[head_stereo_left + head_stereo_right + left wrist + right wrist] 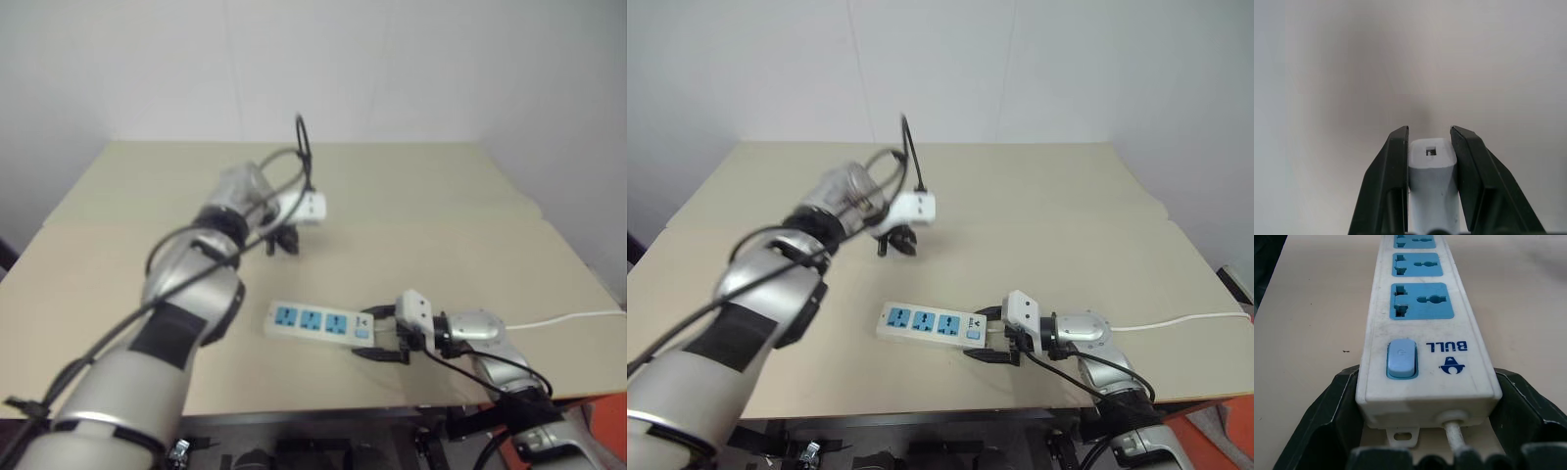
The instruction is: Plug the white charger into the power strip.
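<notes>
head stereo: looks down and forward over table point(411, 196), both eyes share it | left wrist: very near the white charger point(1432, 186) | right wrist: very near along the power strip point(1420, 333)

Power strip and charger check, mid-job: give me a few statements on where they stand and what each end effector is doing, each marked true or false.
1. The left end effector is shut on the white charger. True.
2. The charger is already plugged into the power strip. False: it is held up above the table, apart from the strip.
3. The right end effector straddles the strip's switch end, where the cord leaves. True.
4. All three blue sockets are occupied. False: all three are vacant.
5. The strip stands on edge. False: it lies flat, sockets up.
</notes>
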Robot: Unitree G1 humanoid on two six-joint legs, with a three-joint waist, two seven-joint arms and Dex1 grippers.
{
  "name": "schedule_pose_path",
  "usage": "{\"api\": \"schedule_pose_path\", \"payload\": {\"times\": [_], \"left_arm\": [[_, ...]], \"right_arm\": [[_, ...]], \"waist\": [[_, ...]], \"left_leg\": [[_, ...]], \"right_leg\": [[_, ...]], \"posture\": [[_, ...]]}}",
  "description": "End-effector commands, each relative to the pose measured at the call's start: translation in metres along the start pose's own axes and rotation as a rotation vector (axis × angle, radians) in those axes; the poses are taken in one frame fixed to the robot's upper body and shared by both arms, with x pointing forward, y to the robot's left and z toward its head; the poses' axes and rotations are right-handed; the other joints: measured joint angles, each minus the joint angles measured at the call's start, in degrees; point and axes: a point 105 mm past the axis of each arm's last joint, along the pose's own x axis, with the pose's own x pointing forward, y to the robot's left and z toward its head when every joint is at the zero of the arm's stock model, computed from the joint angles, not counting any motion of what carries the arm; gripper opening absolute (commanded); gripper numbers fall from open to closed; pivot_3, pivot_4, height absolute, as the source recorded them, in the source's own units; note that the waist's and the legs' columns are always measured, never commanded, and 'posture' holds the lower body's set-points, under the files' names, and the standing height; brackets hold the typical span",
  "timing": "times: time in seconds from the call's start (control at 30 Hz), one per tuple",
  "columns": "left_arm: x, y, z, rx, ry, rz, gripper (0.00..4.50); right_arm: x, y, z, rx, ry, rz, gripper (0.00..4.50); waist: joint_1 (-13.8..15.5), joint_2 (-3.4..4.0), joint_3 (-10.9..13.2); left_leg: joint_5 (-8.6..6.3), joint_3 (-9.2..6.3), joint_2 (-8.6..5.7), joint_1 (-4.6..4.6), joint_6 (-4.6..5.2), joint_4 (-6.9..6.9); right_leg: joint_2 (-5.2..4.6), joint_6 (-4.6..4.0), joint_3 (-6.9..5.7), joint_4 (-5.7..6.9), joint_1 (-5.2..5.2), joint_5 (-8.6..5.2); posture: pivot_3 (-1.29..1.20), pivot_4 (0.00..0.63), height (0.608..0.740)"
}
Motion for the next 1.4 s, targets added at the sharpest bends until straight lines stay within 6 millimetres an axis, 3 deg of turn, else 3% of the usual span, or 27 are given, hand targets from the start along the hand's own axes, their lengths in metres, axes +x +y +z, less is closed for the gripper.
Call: {"api": "schedule_pose_path", "payload": {"times": [0.03,0.1,0.2,0.33,0.47,0.6,0.73,1.17,1.4], "left_arm": [[-0.058,0.008,0.039,-0.009,-0.342,-0.028,1.00],[-0.084,0.006,0.046,-0.075,-0.571,-0.069,1.00],[-0.102,0.005,0.044,-0.168,-0.856,-0.094,1.00],[-0.091,-0.011,0.017,-0.255,-1.068,-0.113,1.00],[-0.070,-0.058,-0.008,-0.239,-1.249,-0.180,1.00],[-0.042,-0.084,-0.021,-0.363,-1.266,-0.270,1.00],[-0.019,-0.102,-0.024,-0.342,-1.237,-0.299,1.00],[0.024,-0.124,-0.019,-0.291,-1.186,-0.342,1.00],[0.037,-0.129,-0.020,-0.287,-1.162,-0.349,1.00]], "right_arm": [[0.002,-0.001,0.002,-0.019,0.007,0.024,3.45],[0.004,-0.001,0.001,-0.026,0.015,0.042,3.45],[0.008,-0.004,0.000,-0.032,0.018,0.058,3.45],[0.015,-0.007,0.002,-0.043,0.004,0.082,3.45],[0.019,-0.010,0.002,-0.058,0.004,0.104,3.45],[0.018,-0.011,-0.001,-0.060,0.010,0.110,3.45],[0.020,-0.010,-0.002,-0.058,0.010,0.112,3.45],[0.025,-0.006,-0.003,-0.066,0.004,0.097,3.45],[0.027,-0.004,-0.004,-0.071,0.006,0.098,3.45]], "waist": [[-0.17,0.01,-0.01],[-0.28,0.02,-0.01],[-0.56,0.02,-0.01],[-1.24,0.08,-0.05],[-1.84,0.09,-0.06],[-1.47,0.03,-0.02],[-1.25,0.04,-0.06],[-1.47,0.03,-0.06],[-1.46,0.03,-0.06]], "left_leg": [[0.00,0.00,0.01,0.01,0.00,-0.01],[0.00,0.00,0.02,0.05,0.00,-0.02],[0.01,-0.02,0.04,0.09,-0.01,0.02],[0.02,-0.09,0.08,0.17,-0.03,0.06],[0.06,-0.27,0.22,0.21,-0.11,0.05],[0.11,-0.28,0.25,0.10,-0.19,0.13],[0.09,-0.05,0.15,0.45,-0.17,0.10],[0.08,-0.04,0.18,0.91,-0.14,-0.07],[0.05,-0.05,0.19,1.01,-0.10,-0.11]], "right_leg": [[0.00,0.00,0.00,0.00,0.00,0.00],[0.00,0.01,0.00,0.00,0.02,-0.01],[-0.01,0.01,-0.03,0.01,0.05,-0.01],[-0.01,0.01,-0.05,0.11,0.13,0.00],[0.02,-0.03,0.03,0.45,0.00,0.03],[0.07,-0.05,-0.02,0.54,-0.10,0.04],[0.02,-0.07,-0.02,0.41,0.35,0.05],[0.10,-0.08,-0.01,-0.07,0.83,0.05],[0.12,-0.08,0.00,-0.16,0.94,0.04]], "posture": [[0.00,0.150,0.740],[0.00,0.150,0.740],[0.00,0.150,0.740],[0.00,0.150,0.740],[0.00,0.150,0.740],[0.00,0.150,0.740],[0.00,0.150,0.740],[0.00,0.150,0.740],[0.00,0.150,0.740]]}}
